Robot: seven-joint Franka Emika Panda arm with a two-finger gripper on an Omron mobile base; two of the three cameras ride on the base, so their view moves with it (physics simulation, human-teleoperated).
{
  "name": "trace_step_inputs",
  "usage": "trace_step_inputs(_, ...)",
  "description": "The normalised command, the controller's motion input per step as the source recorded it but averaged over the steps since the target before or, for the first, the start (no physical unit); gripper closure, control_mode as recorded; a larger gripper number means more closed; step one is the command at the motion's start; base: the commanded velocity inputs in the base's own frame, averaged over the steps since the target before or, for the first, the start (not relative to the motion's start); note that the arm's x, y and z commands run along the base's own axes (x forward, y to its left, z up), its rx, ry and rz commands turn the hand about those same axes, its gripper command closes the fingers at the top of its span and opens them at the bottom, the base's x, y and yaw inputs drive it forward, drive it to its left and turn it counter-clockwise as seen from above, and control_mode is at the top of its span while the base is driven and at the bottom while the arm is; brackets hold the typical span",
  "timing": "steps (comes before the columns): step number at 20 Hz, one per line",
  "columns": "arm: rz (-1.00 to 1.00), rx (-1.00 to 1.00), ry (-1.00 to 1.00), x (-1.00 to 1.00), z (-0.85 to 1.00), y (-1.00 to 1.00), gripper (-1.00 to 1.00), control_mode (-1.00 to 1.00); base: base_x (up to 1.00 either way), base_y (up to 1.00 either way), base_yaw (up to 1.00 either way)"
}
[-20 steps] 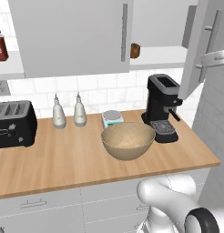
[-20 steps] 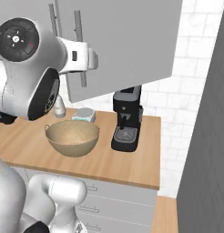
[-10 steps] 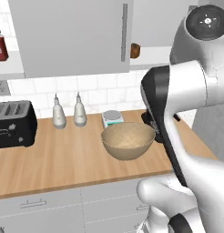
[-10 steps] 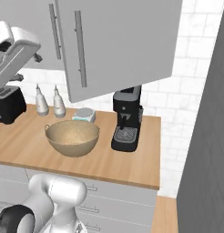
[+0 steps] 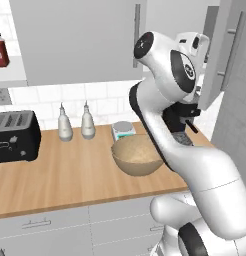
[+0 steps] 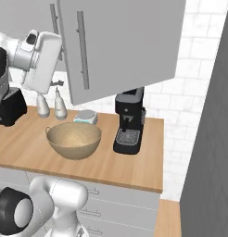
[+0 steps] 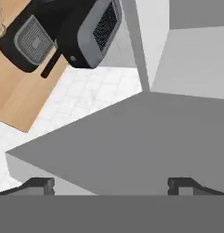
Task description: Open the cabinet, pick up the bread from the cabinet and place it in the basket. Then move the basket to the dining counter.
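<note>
Up by the cabinet [image 6: 120, 41], door swung open, my claw [image 7: 111, 184] gapes wide, empty. The bread I cannot spot; the basket [image 5: 137, 155] waits at ten o'clock below. Fetching step: I judge I must reach inside the shelf.

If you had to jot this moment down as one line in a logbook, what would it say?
cabinet: right door swung open | gripper: open, empty, raised by the open door | basket: on worktop, no bread inside
</note>
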Motion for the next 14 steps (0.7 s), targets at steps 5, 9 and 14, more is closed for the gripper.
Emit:
trace_step_inputs(5, -0.35, -0.25, 0.16, -0.13, 0.07, -1.0, -1.0, -1.0, 0.0, 0.0, 0.0)
trace_step_inputs(9, -0.19, -0.07, 0.0, -0.5, 0.33, -1.0, -1.0, -1.0, 0.0, 0.0, 0.0)
trace_step_inputs(14, -0.08, 0.17, 0.0, -0.26, 0.02, -1.0, -1.0, -1.0, 0.0, 0.0, 0.0)
